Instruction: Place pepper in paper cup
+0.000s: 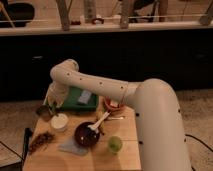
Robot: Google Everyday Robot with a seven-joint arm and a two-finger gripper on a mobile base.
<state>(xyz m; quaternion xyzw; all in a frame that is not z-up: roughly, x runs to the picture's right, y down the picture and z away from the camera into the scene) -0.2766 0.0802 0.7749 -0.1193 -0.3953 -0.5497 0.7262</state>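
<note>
Fingers closed above round white paper cup

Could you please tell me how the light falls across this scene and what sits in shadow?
Camera view: warm light falls on the table and pale arm; the cabinets behind are dark; the gripper, near the paper cup at the table's left, looks pale like the arm.

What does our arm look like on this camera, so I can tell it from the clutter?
Thick, rounded cream-white arm with small dark dots along the forearm. Its gripper is pale and bulky, shut, just above the paper cup.
</note>
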